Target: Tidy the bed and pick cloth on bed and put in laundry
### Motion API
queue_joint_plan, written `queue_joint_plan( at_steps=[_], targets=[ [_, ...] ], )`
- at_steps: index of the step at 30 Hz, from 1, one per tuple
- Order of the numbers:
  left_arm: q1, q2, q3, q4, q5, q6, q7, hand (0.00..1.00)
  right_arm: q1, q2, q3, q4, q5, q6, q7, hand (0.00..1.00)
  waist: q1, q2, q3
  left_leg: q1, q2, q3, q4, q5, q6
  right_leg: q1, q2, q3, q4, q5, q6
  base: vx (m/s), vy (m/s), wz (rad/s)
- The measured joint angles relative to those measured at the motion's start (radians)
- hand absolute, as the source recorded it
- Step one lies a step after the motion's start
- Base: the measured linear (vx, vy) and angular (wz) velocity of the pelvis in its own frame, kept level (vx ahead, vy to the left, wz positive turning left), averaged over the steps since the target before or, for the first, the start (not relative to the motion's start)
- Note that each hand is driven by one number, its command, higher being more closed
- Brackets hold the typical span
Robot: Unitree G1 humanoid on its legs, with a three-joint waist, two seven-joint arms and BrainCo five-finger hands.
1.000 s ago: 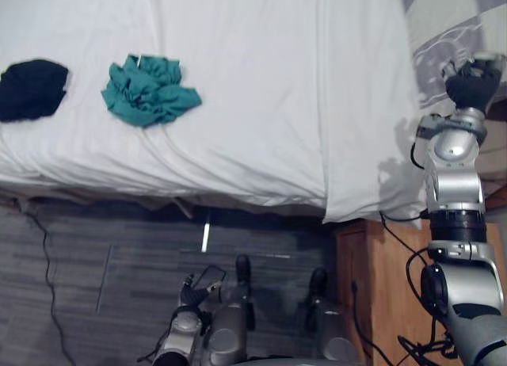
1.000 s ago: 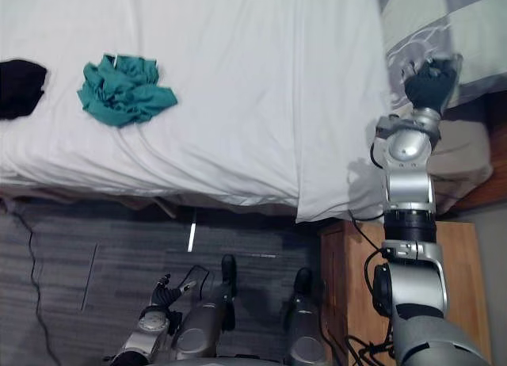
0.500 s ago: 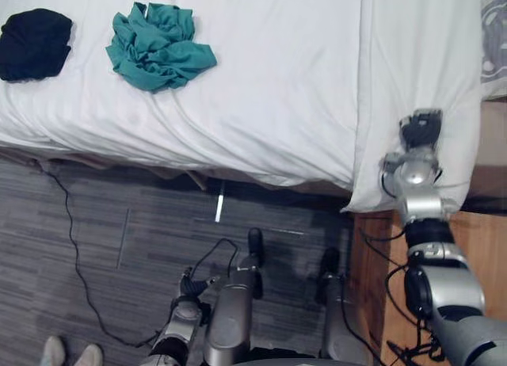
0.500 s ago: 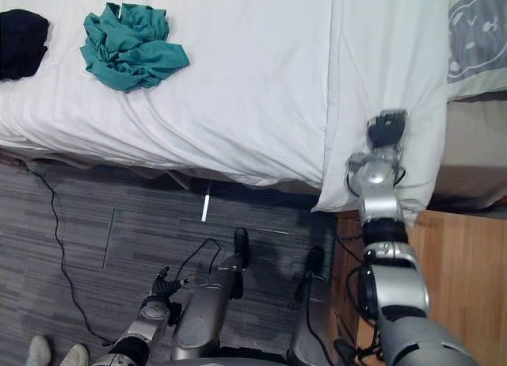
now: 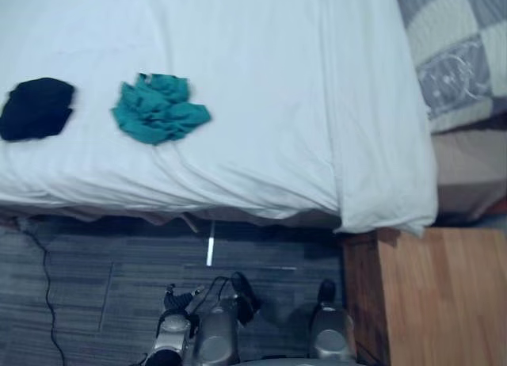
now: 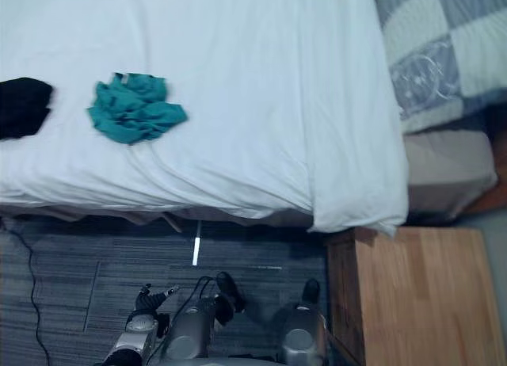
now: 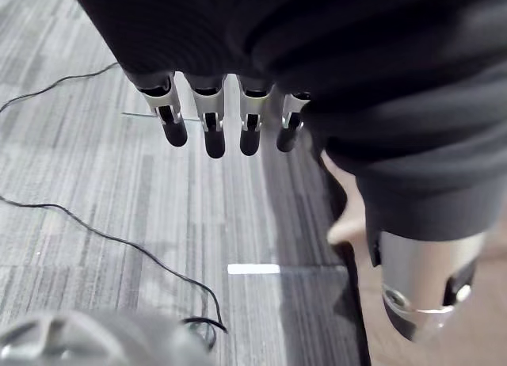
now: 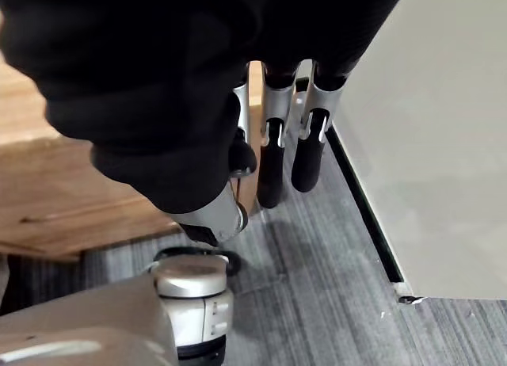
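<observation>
White bed (image 5: 261,81) has a teal cloth (image 5: 158,111) near a black cloth (image 5: 36,108). Both left hand (image 7: 214,132) and right hand (image 8: 272,172) hang loose, fingers straight.

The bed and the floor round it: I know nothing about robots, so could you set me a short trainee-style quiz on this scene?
1. How many crumpled cloths lie on the white duvet?
2. True or false: the left robot hand is holding a cloth.
3. What stands on the floor by the bed's corner? A. a laundry basket B. a wooden cabinet C. a chair

Key
1. Two: the teal cloth and the black cloth.
2. False: its fingers hang straight above the carpet, with nothing in them.
3. B
</observation>
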Motion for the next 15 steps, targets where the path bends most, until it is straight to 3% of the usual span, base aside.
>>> queue_joint_plan(
  at_steps=[1, 3, 4, 5, 6, 7, 8, 9, 10, 11, 12, 13, 14, 15],
  targets=[
    [0.034, 0.011, 0.029, 0.002, 0.015, 0.000, -0.001, 0.00, -0.003, -0.008, 0.006, 0.006, 0.002, -0.008, 0.005, 0.00, -0.002, 0.004, -0.034, -0.025, 0.125, -0.044, 0.048, 0.001, -0.012, 0.026, 0.003, -0.025, -0.020, 0.008, 0.015, -0.01, 0.237, 0.29],
    [0.075, 0.003, 0.025, 0.025, 0.027, -0.001, -0.003, 0.00, -0.006, -0.033, 0.014, 0.008, 0.003, -0.026, 0.004, 0.00, 0.001, 0.035, -0.067, -0.021, 0.235, -0.112, -0.007, 0.023, -0.045, 0.066, -0.003, -0.041, -0.035, 0.021, 0.051, 0.07, 0.439, 0.36],
    [0.092, 0.002, 0.026, 0.043, 0.030, 0.005, -0.005, 0.00, -0.018, -0.045, 0.017, 0.020, 0.005, -0.030, 0.004, 0.00, 0.000, 0.046, -0.089, -0.016, 0.239, -0.121, -0.023, 0.074, -0.178, 0.083, -0.031, -0.049, -0.037, 0.027, 0.068, 0.10, 0.531, 0.46],
    [0.092, 0.018, 0.023, 0.047, 0.030, 0.007, -0.007, 0.00, -0.033, -0.043, 0.009, 0.035, 0.008, -0.030, 0.002, 0.00, 0.001, 0.014, -0.094, -0.019, 0.210, -0.114, -0.001, 0.058, -0.165, 0.091, -0.070, -0.046, -0.041, 0.028, 0.067, 0.12, 0.540, 0.58],
    [0.099, 0.050, 0.021, 0.051, 0.037, 0.007, -0.002, 0.00, -0.041, -0.030, -0.013, 0.067, 0.024, -0.029, 0.000, 0.00, 0.009, -0.042, -0.114, -0.040, 0.150, -0.094, 0.045, -0.007, -0.158, 0.094, -0.124, -0.047, -0.044, 0.091, 0.033, 0.14, 0.522, 0.35],
    [0.101, 0.061, 0.022, 0.059, 0.042, 0.007, -0.002, 0.00, -0.046, -0.026, -0.025, 0.074, 0.025, -0.030, 0.001, 0.00, 0.017, -0.058, -0.114, -0.030, 0.138, -0.086, 0.055, -0.030, -0.154, 0.090, -0.153, -0.052, -0.030, 0.161, 0.028, 0.17, 0.523, 0.11],
    [0.108, 0.064, 0.024, 0.072, 0.041, 0.011, -0.002, 0.00, -0.050, -0.025, -0.024, 0.073, 0.026, -0.029, 0.000, 0.00, 0.026, -0.061, -0.107, 0.001, 0.113, -0.052, 0.034, -0.040, -0.143, 0.068, -0.183, -0.085, -0.004, 0.235, -0.048, 0.17, 0.523, -0.27],
    [0.122, 0.058, 0.024, 0.072, 0.042, 0.015, -0.001, 0.00, -0.056, -0.030, -0.024, 0.074, 0.033, -0.022, -0.002, 0.00, 0.029, -0.066, -0.110, 0.038, 0.096, -0.023, -0.004, -0.025, -0.116, 0.036, -0.199, -0.126, 0.069, 0.245, -0.150, 0.17, 0.461, -0.31],
    [0.127, 0.051, 0.020, 0.071, 0.042, 0.016, -0.006, 0.00, -0.062, -0.032, -0.021, 0.074, 0.040, -0.021, 0.002, 0.00, 0.018, -0.062, -0.109, 0.080, 0.091, -0.008, -0.056, 0.008, -0.098, -0.019, -0.175, -0.138, 0.246, 0.136, -0.138, 0.19, 0.452, -0.23],
    [0.122, 0.052, 0.001, 0.071, 0.042, 0.017, -0.012, 0.00, -0.064, -0.017, -0.018, 0.074, 0.042, -0.024, 0.005, 0.00, 0.010, -0.060, -0.107, 0.123, 0.076, -0.018, -0.136, 0.069, -0.107, -0.058, -0.081, -0.119, 0.384, 0.000, -0.065, 0.15, 0.289, -0.10],
    [0.119, 0.053, -0.014, 0.071, 0.041, 0.018, -0.013, 0.00, -0.065, -0.009, -0.016, 0.073, 0.042, -0.027, 0.005, 0.00, 0.008, -0.060, -0.107, 0.146, 0.067, -0.022, -0.176, 0.088, -0.111, -0.070, -0.032, -0.114, 0.413, -0.051, -0.057, 0.14, 0.212, -0.10],
    [0.106, 0.051, -0.049, 0.072, 0.042, 0.023, -0.028, 0.00, -0.066, 0.003, 0.005, 0.064, 0.044, -0.034, 0.005, 0.00, -0.004, -0.046, -0.107, 0.201, 0.045, -0.037, -0.283, 0.099, -0.108, -0.091, 0.110, -0.092, 0.420, -0.147, -0.063, 0.10, 0.125, -0.07],
    [0.095, 0.051, -0.068, 0.075, 0.044, 0.024, -0.035, 0.00, -0.059, -0.002, 0.016, 0.047, 0.048, -0.038, 0.011, 0.00, -0.010, -0.039, -0.106, 0.224, 0.032, -0.044, -0.332, 0.098, -0.104, -0.103, 0.191, -0.082, 0.393, -0.171, -0.074, 0.11, 0.114, 0.03],
    [0.069, 0.051, -0.084, 0.084, 0.048, 0.025, -0.046, 0.00, -0.048, -0.001, 0.040, 0.019, 0.052, -0.044, 0.016, 0.00, -0.015, -0.035, -0.103, 0.244, 0.013, -0.051, -0.383, 0.110, -0.089, -0.113, 0.303, -0.053, 0.293, -0.178, -0.097, 0.11, 0.040, 0.34]
  ],
)
